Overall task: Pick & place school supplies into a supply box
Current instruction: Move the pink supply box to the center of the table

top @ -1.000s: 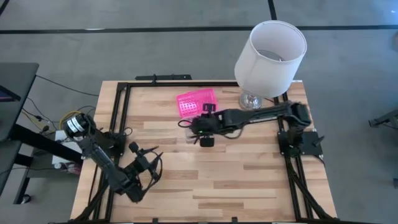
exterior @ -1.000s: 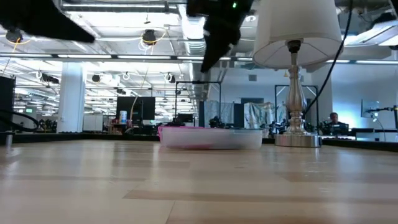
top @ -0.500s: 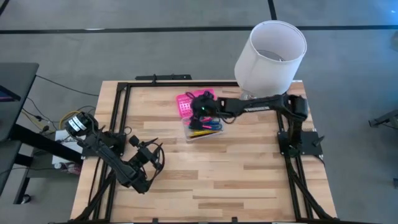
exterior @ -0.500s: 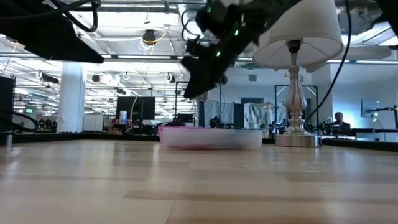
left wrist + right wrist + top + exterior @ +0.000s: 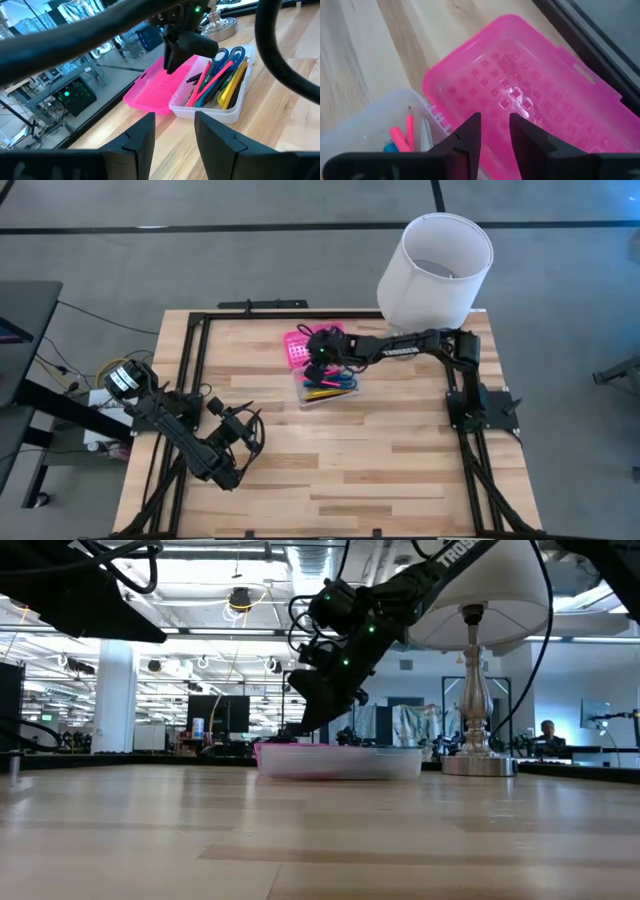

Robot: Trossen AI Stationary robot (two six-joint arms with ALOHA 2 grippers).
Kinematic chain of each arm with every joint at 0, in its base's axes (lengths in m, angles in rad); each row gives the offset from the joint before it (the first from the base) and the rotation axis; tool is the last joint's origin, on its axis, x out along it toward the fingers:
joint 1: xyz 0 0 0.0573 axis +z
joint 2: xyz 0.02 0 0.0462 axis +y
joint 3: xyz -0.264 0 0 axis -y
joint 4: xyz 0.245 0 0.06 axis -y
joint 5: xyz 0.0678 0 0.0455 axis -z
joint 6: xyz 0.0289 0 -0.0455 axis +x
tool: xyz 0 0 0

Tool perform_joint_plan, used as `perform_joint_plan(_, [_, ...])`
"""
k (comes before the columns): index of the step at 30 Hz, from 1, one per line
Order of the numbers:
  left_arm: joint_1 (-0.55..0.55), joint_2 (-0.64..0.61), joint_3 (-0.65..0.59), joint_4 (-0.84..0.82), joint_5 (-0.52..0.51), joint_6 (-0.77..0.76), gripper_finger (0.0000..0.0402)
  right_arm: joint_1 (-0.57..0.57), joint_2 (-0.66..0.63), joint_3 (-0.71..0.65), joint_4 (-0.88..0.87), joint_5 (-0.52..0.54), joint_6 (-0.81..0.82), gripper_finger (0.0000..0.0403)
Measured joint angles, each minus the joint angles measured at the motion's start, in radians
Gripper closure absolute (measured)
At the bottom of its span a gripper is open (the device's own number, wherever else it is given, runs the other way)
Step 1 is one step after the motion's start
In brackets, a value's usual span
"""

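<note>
The supply box is a clear case lying open near the table's middle. Its pink lid is folded back flat on the table on the far side. Coloured pens and pencils and blue-handled scissors lie inside the box. My right gripper hangs just over the pink lid, fingers slanting down with a narrow gap, holding nothing. The low view shows its tips slightly above the lid's edge. My left gripper waits open near the table's near left corner, facing the box.
A lamp with a white shade stands at the far right corner, its metal base just right of the box. A black frame runs along the table's edges. Bare wood lies between the box and the near edge.
My right gripper has moved from above the box toward the table's far edge, tipped forward and come down over the pink lid. The box with its pens, covered before, now shows. My left gripper has shifted slightly toward the table's far edge.
</note>
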Motion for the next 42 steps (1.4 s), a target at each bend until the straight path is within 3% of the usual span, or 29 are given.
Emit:
perform_joint_plan(38, [-0.009,0.0,0.0,0.0,0.01,-0.003,0.0269,-0.004,0.0,-0.01,-0.055,-0.02,0.055,0.0308])
perform_joint_plan(42, [-0.009,0.0,0.0,0.0,0.01,-0.002,0.0269,0.0,0.001,-0.01,-0.068,-0.077,0.071,0.0308])
